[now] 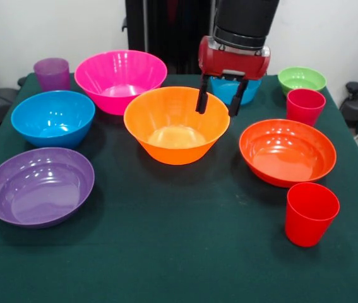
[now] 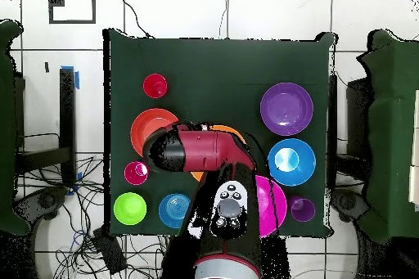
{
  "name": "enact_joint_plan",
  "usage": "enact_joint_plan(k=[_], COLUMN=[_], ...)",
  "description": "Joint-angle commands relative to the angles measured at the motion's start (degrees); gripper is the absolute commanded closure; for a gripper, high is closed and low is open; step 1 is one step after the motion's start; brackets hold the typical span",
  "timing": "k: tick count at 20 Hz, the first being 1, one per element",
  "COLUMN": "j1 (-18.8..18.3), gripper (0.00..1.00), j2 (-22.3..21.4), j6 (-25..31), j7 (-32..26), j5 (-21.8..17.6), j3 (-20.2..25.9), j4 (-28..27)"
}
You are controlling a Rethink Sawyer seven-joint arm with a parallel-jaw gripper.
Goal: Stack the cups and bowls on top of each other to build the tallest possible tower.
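Observation:
My gripper [image 1: 218, 102] hangs open and empty over the far right rim of the orange bowl [image 1: 176, 124]; in the overhead view the arm hides it. Every bowl and cup stands alone, and no tower shows. Left of the orange bowl are the pink bowl [image 1: 120, 79], the medium blue bowl [image 1: 53, 118], the purple bowl [image 1: 38, 186] and the purple cup [image 1: 52, 74]. On its right sit the red-orange bowl [image 1: 287, 151], two red cups [image 1: 311, 213] [image 1: 305, 106] and the green bowl [image 1: 302, 79]. A small blue bowl [image 1: 249, 93] lies behind the gripper.
All of it rests on a dark green cloth-covered table [image 1: 179, 252], whose front part is bare. From overhead, the arm [image 2: 204, 151] covers most of the orange bowl [image 2: 233, 133] and part of the pink bowl [image 2: 274, 202]. Cables lie on the floor [image 2: 82, 235] off the table.

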Motion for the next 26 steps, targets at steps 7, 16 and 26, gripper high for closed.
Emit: enact_joint_plan(k=[7, 16, 26], j1=[-0.57, -4.67, -8.48], gripper=[0.00, 0.00, 0.00], j2=[2.39, -2.33, -4.69], j6=[-1.58, 7.79, 12.78], j7=[9.29, 0.39, -6.79], j5=[2.97, 0.82, -3.55], j3=[4.20, 6.99, 8.03], j4=[-2.70, -4.86, -7.51])
